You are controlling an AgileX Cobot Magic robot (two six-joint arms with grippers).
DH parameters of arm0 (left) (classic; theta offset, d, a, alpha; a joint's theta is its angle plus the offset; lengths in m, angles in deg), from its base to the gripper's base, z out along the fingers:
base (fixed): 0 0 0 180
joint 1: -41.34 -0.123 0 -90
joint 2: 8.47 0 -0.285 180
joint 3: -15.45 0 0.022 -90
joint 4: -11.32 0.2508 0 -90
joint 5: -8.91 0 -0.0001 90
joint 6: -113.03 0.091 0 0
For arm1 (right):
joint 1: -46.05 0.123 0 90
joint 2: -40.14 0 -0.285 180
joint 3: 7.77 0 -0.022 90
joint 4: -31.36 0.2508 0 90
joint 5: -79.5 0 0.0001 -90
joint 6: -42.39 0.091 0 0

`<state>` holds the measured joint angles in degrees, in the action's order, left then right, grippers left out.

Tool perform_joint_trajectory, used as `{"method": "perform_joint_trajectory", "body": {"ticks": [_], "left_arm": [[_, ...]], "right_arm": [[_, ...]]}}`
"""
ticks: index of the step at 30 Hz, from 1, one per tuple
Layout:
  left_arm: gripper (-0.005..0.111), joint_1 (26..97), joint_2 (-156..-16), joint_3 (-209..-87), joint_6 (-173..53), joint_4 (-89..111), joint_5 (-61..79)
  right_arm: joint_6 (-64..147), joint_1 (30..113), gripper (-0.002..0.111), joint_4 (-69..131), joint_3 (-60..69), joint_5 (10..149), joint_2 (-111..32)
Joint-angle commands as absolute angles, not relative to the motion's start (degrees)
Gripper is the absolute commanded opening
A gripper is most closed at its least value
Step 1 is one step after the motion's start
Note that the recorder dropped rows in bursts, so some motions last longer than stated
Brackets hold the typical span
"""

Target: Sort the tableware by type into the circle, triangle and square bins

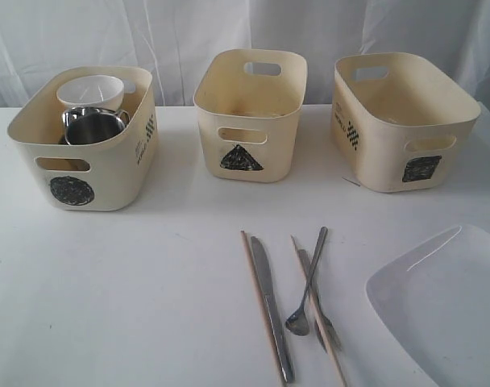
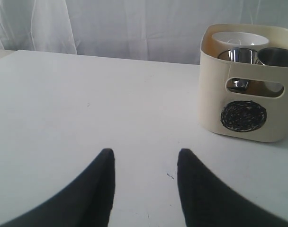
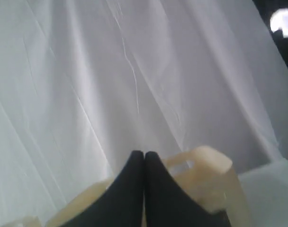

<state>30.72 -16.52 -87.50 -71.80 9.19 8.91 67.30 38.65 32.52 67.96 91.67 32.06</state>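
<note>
In the exterior view, the knife (image 1: 271, 310), spoon (image 1: 307, 286) and chopsticks (image 1: 259, 306) lie at the tabletop's near edge. They look thin and probably slippery; I'd pinch across a handle.

In the left wrist view, the left gripper (image 2: 146, 152) gapes empty. Only here does steel glint through the handle slot of the circle bin (image 2: 215, 109).

In the right wrist view, the right gripper (image 3: 144, 155) is clenched on nothing.

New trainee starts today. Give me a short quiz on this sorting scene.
1. True or false: the white bowl sits in the circle bin.
2. The right gripper is: A open, B shut, C out of view.
3. Fill in: the white plate lies nearest the ____ bin.
Key: 1 true; 2 B; 3 square bin.
</note>
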Motion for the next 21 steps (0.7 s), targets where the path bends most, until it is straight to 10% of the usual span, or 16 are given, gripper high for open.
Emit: {"method": "perform_joint_trajectory", "body": {"ticks": [1, 13, 21], "left_arm": [[0.047, 30.45, -16.26, -87.34, -72.2, 8.9, 8.91], [0.047, 30.45, -16.26, -87.34, -72.2, 8.9, 8.91], [0.047, 30.45, -16.26, -87.34, -72.2, 8.9, 8.91]], "right_arm": [[68.74, 39.71, 0.001, 29.23, 60.39, 71.84, 32.35], [51.83, 42.07, 0.061, 48.3, 37.57, 41.63, 5.87], [44.44, 42.07, 0.065, 58.8, 28.04, 38.1, -14.29]]}}
